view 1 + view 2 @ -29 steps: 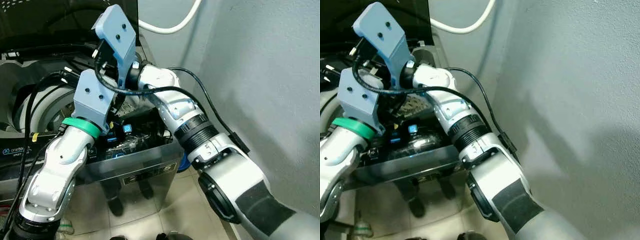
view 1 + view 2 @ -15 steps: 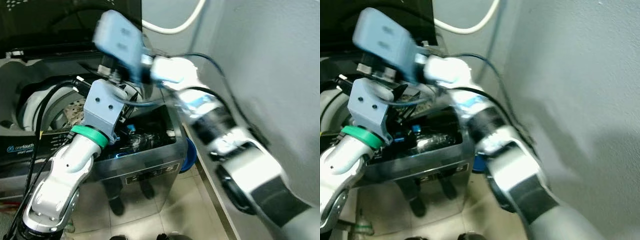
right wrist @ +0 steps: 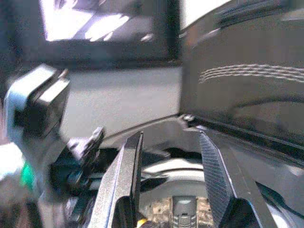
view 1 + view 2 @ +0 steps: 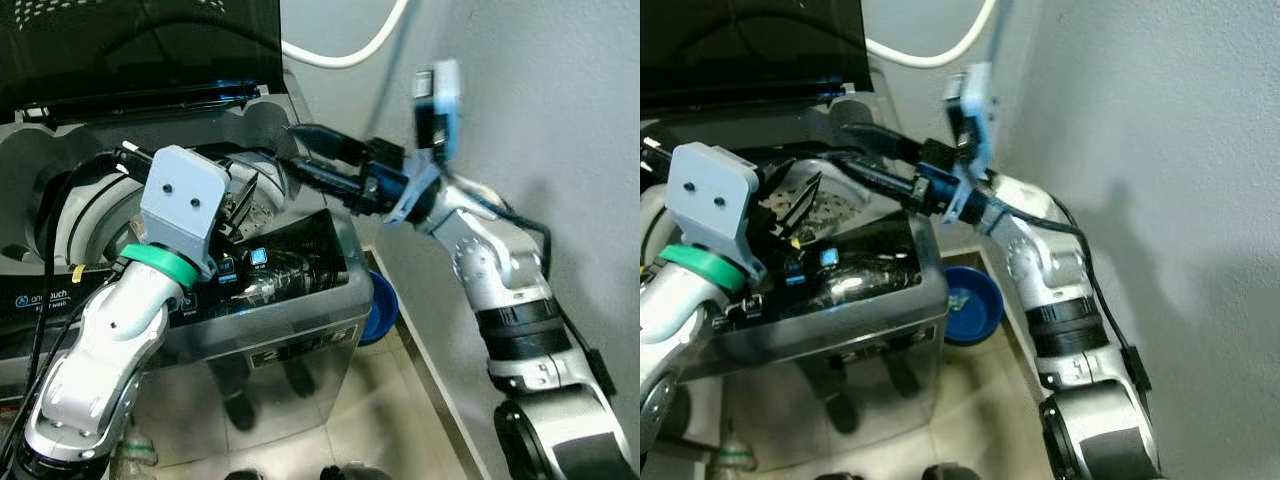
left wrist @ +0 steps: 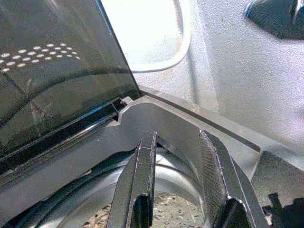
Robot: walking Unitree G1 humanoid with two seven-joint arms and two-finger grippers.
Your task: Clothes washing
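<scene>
- Nearest to me, my left arm bends up in front of the washing machine (image 4: 270,330), a silver top-loader with its dark control panel (image 4: 280,275) lit by small blue lights.
- The left claw (image 5: 178,156) sits just over the front of the tub opening — fingers parted, nothing between them, pointing across the drum toward the back rim.
- The drum (image 4: 90,215) lies open below both arms; I see its perforated metal wall, but I cannot tell whether any clothes are inside.
- My right arm reaches in from the right side, and the right claw (image 4: 305,155) hovers over the back right of the tub opening, fingers spread a little and holding nothing.
- Behind the tub the dark tinted lid (image 4: 140,50) stands raised.
- On the floor beside the machine's right side, near the wall, lies a blue bowl (image 4: 970,312).
- Farthest back, a white hose (image 4: 350,50) loops along the grey wall (image 4: 560,110).
</scene>
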